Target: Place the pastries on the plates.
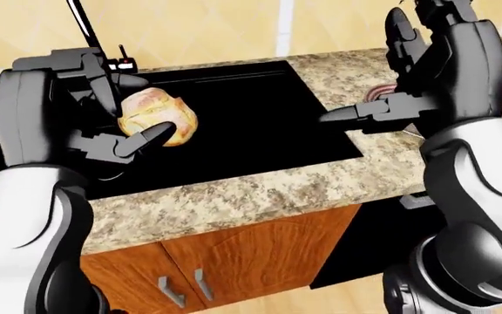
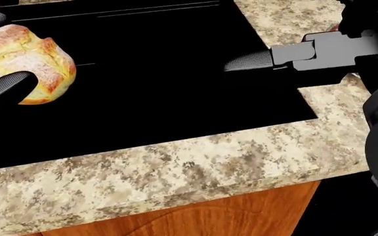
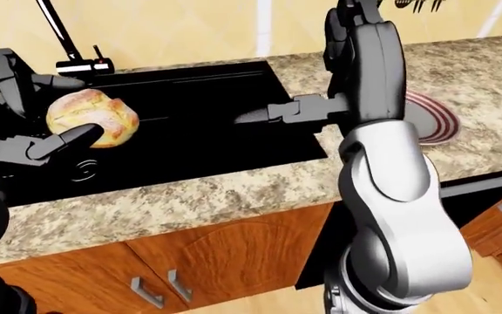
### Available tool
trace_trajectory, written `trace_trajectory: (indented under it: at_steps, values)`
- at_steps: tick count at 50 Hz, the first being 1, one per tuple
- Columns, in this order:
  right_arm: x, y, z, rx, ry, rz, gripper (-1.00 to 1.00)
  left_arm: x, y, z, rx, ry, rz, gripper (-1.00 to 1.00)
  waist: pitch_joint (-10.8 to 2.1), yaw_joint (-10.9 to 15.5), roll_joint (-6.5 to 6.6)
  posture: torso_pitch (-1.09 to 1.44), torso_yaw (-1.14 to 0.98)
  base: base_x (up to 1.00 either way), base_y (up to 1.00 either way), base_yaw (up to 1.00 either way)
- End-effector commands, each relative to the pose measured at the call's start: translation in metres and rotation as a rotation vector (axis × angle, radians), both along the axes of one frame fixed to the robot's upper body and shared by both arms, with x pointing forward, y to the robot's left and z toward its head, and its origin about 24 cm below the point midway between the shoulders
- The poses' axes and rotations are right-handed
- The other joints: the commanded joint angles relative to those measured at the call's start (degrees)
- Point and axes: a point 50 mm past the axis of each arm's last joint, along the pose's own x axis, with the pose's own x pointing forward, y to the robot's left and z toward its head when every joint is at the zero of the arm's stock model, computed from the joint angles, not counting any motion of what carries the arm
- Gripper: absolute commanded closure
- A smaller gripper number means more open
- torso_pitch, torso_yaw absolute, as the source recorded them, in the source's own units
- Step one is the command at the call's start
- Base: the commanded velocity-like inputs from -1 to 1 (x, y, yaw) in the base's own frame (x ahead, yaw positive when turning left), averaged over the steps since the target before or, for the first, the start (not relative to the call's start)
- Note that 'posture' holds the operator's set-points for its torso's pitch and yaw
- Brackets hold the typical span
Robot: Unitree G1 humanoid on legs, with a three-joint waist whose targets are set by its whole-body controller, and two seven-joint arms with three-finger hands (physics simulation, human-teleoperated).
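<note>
Your left hand (image 1: 116,124) clamps the pastry (image 1: 157,118) above the black sink (image 3: 199,124); your right hand (image 3: 320,108), fingers apart and empty, hovers at the sink's right; beyond it, on the worktop (image 3: 487,72), lies the plate (image 3: 430,118); a slackened grip could drop the pastry into the sink.

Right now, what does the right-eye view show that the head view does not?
Only the right-eye view shows the red-ringed round plate on the speckled granite counter, the dark faucet and the cabinet handles. Only the head view gives a close look at the pastry's sugared crust. Both show the golden round pastry in the left hand, over the black sink, and the empty right hand.
</note>
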Motion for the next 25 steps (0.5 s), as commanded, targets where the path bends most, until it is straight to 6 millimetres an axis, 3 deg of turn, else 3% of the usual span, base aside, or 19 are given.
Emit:
trace_trajectory:
  at_steps: [1, 3, 5, 7, 8, 9, 12, 16, 18, 19, 20, 21, 22, 25]
  values:
    - [-0.0066, 0.0014, 0.0120, 0.003, -0.076, 0.007, -1.00, -0.0068, 0.0003, 0.0121, 0.012, -0.084, 0.010, 1.00, -1.36, 0.10, -0.35, 0.00, 0.00, 0.00, -0.12, 0.00]
    - [-0.0060, 0.0017, 0.0123, 0.004, -0.074, 0.007, -1.00, -0.0068, 0.0009, 0.0124, 0.013, -0.084, 0.013, 1.00, -0.88, 0.13, -0.79, 0.00, 0.00, 0.00, -0.25, 0.00]
    - [-0.0058, 0.0025, 0.0123, 0.003, -0.075, 0.009, -1.00, -0.0070, 0.0007, 0.0119, 0.013, -0.084, 0.012, 1.00, 0.03, -0.09, 0.51, 0.00, 0.00, 0.00, -0.59, 0.00]
    - [-0.0055, 0.0027, 0.0107, 0.002, -0.074, 0.009, -1.00, -0.0071, 0.0010, 0.0108, 0.013, -0.082, 0.013, 1.00, 1.16, -0.61, 3.29, 0.00, 0.00, 0.00, -0.86, 0.00]
    - [-0.0050, 0.0024, 0.0102, 0.003, -0.073, 0.007, -1.00, -0.0075, 0.0012, 0.0107, 0.012, -0.083, 0.014, 1.00, 0.14, -0.41, 6.01, 0.00, 0.00, 0.00, -0.87, 0.00]
    - [-0.0052, 0.0025, 0.0102, 0.002, -0.074, 0.008, -1.00, -0.0077, 0.0011, 0.0101, 0.014, -0.081, 0.014, 1.00, 0.62, 0.19, 4.25, 0.00, 0.00, 0.00, -0.88, 0.00]
    - [-0.0049, 0.0027, 0.0087, 0.005, -0.072, 0.010, -1.00, -0.0085, 0.0013, 0.0095, 0.014, -0.081, 0.016, 1.00, -1.37, -0.54, 4.81, 0.00, 0.00, 0.00, -0.88, 0.00]
    - [-0.0043, 0.0032, 0.0081, 0.002, -0.072, 0.010, -1.00, -0.0084, 0.0012, 0.0094, 0.015, -0.080, 0.016, 1.00, -0.32, -0.44, 3.36, 0.00, 0.00, 0.00, -0.87, 0.00]
    - [-0.0042, 0.0027, 0.0084, 0.002, -0.073, 0.007, -1.00, -0.0089, 0.0015, 0.0096, 0.015, -0.081, 0.017, 1.00, -0.20, -0.37, 1.45, 0.00, 0.00, 0.00, -0.87, 0.00]
    - [-0.0046, 0.0029, 0.0086, 0.000, -0.073, 0.009, -1.00, -0.0090, 0.0018, 0.0094, 0.016, -0.081, 0.018, 1.00, -0.52, -0.35, -0.13, 0.00, 0.00, 0.00, -0.87, 0.00]
    - [-0.0048, 0.0028, 0.0085, 0.000, -0.074, 0.008, -1.00, -0.0093, 0.0018, 0.0093, 0.016, -0.081, 0.018, 1.00, -1.42, -0.40, -3.01, 0.00, 0.00, 0.00, -0.88, 0.00]
    - [-0.0050, 0.0027, 0.0083, 0.001, -0.073, 0.007, -1.00, -0.0092, 0.0017, 0.0091, 0.017, -0.080, 0.018, 1.00, -1.41, -0.44, -3.29, 0.00, 0.00, 0.00, -0.88, 0.00]
    - [-0.0050, 0.0027, 0.0083, 0.000, -0.073, 0.008, -1.00, -0.0092, 0.0019, 0.0091, 0.016, -0.081, 0.019, 1.00, -0.54, -1.05, -2.51, 0.00, 0.00, 0.00, -0.88, 0.00]
    - [-0.0050, 0.0028, 0.0078, -0.001, -0.072, 0.009, -1.00, -0.0085, 0.0017, 0.0088, 0.016, -0.081, 0.019, 1.00, -0.31, -0.97, -0.60, 0.00, 0.00, 0.00, -0.87, 0.00]
